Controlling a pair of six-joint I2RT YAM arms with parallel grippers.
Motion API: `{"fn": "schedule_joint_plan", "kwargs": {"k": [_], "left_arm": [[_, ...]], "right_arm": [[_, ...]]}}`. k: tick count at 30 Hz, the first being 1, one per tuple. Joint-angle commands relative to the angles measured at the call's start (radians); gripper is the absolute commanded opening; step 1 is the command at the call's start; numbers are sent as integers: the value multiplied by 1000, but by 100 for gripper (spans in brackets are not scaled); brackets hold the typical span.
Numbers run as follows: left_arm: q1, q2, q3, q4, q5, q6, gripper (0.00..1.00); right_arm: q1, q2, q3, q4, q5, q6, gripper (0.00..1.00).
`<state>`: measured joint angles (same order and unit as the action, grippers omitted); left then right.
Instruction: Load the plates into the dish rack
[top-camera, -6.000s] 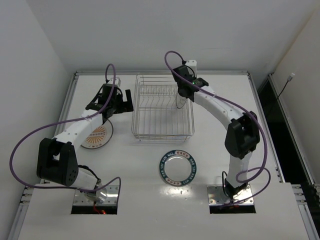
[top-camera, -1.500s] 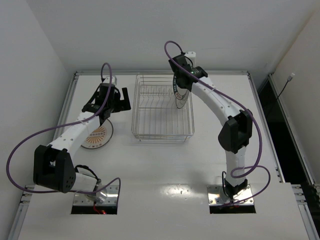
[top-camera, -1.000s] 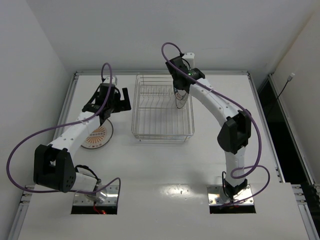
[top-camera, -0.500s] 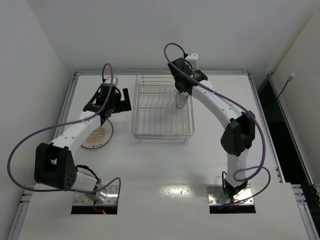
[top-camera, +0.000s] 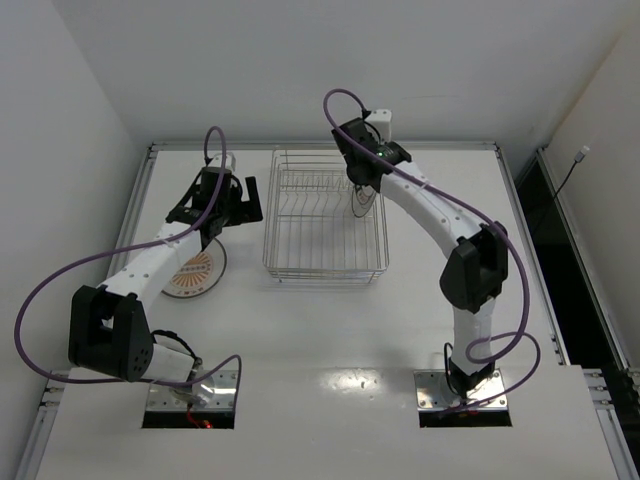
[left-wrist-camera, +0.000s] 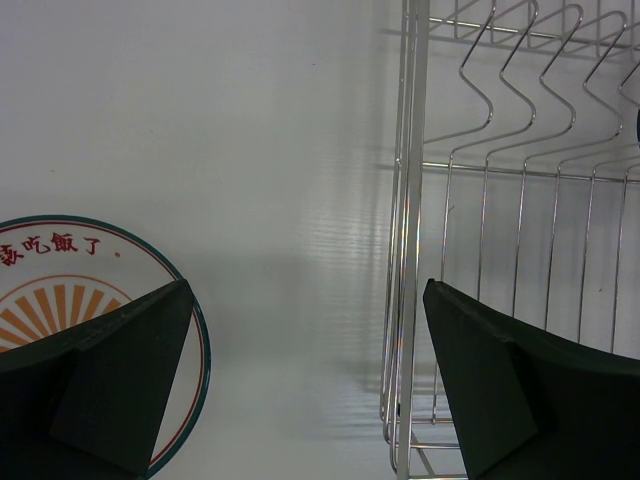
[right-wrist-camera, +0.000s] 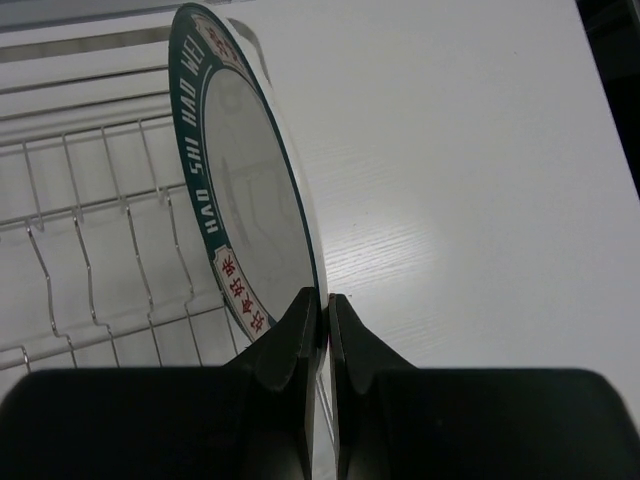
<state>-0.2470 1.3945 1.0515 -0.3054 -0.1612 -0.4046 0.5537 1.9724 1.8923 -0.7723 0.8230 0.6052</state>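
1. On the white table (top-camera: 300, 340), the rack (top-camera: 320, 270) sits at the far middle, between the two arms.
2. We see the blue plate (right-wrist-camera: 250, 200) held on edge over the rack's right side, close to the side wire. It leans a little and is not yet seated between tines.
3. The orange plate (left-wrist-camera: 60, 300) lies flat on the table left of the rack, near it but outside. We cannot make out a third plate for sure.
4. The right gripper (right-wrist-camera: 322, 305) pinches the blue plate's rim, fingers closed tight on it.
5. The left gripper (left-wrist-camera: 306, 290) hovers over the gap between orange plate and rack, fingers spread wide and empty.
6. We judge the risks so:
   - The plate could come down on the side wire or outside it, because it hangs so near that edge.
   - It could pivot in the thin rim pinch.
   - It could topple flat if let go while leaning.
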Motion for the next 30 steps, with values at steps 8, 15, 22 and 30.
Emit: {"fn": "schedule_joint_plan", "kwargs": {"k": [8,15,22,30], "left_arm": [[5,0,10,22,3,-7,100],[5,12,10,-4,-17,-17,100],[5,90,58,-101,-225,-60,100],[5,245,133,-241,-342,-97,100]], "right_arm": [[61,57,-25,54,-87,18,0],[61,43,-145,113,-214,51,22],[61,-209,-344,261,-295,-5,63],[61,-601,-694,407,-507,-22,69]]}}
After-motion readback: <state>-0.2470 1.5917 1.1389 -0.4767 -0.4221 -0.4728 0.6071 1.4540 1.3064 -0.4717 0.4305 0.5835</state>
